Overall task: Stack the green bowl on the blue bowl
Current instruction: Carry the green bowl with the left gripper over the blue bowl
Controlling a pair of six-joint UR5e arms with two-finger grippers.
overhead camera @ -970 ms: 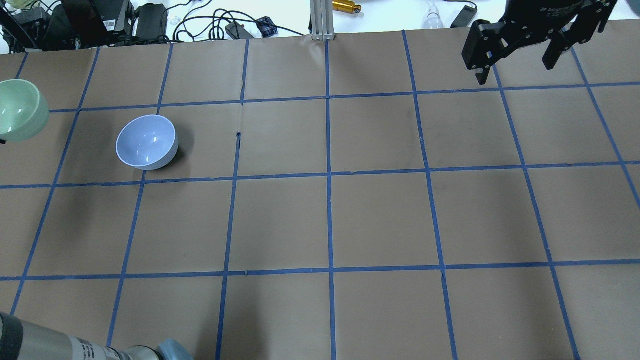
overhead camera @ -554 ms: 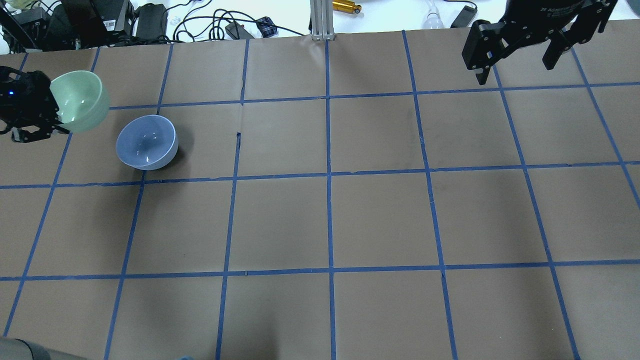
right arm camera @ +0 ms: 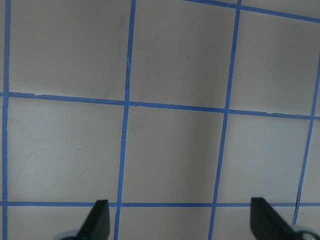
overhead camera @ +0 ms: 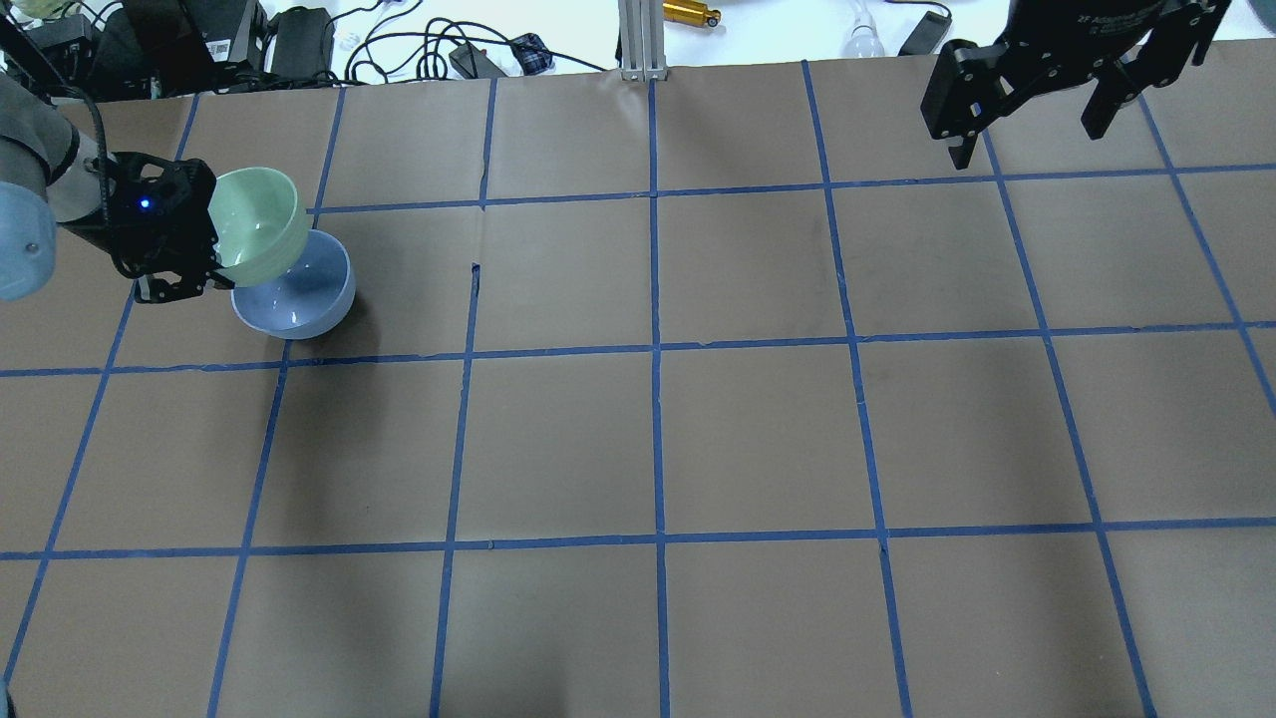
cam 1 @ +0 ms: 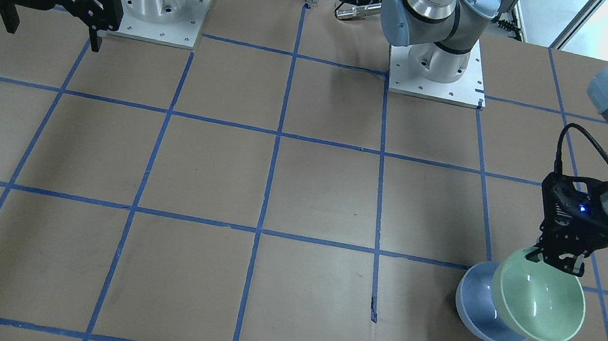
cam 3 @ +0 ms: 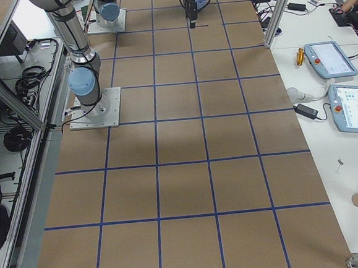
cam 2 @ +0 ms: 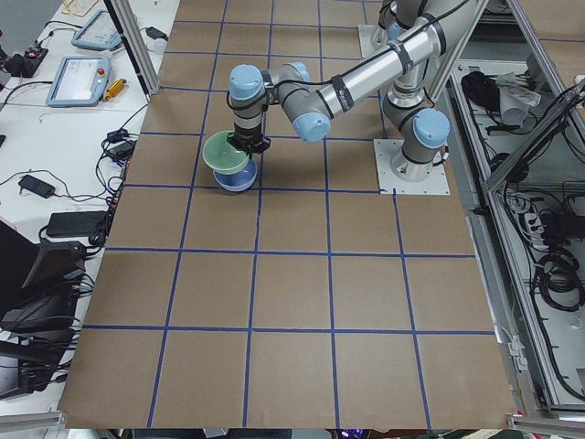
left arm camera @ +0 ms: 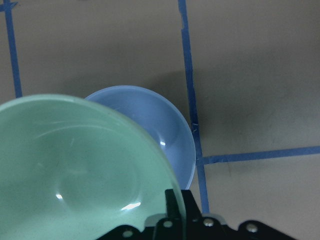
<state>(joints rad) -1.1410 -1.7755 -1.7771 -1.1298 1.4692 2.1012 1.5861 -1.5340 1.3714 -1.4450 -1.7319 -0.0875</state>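
Note:
My left gripper (overhead camera: pixel 204 239) (cam 1: pixel 552 259) is shut on the near rim of the green bowl (overhead camera: pixel 257 221) (cam 1: pixel 540 303) (left arm camera: pixel 75 170) and holds it in the air, tilted. The green bowl overlaps the upper left of the blue bowl (overhead camera: pixel 304 294) (cam 1: pixel 477 304) (left arm camera: pixel 155 125), which sits upright on the brown table. I cannot tell whether the two bowls touch. My right gripper (overhead camera: pixel 1037 100) (cam 1: pixel 48 22) is open and empty, held high at the far right of the table. Its fingertips (right arm camera: pixel 100 220) show wide apart in the right wrist view.
The table is brown paper with a blue tape grid (overhead camera: pixel 656 349). Cables, power bricks and a metal post (overhead camera: pixel 638 40) lie beyond the far edge. Both arm bases (cam 1: pixel 435 62) stand on white plates at the robot's side.
My left gripper has carried the green bowl rightward from the table's left edge until it overlaps the blue bowl. The blue bowl and the right arm have not moved.

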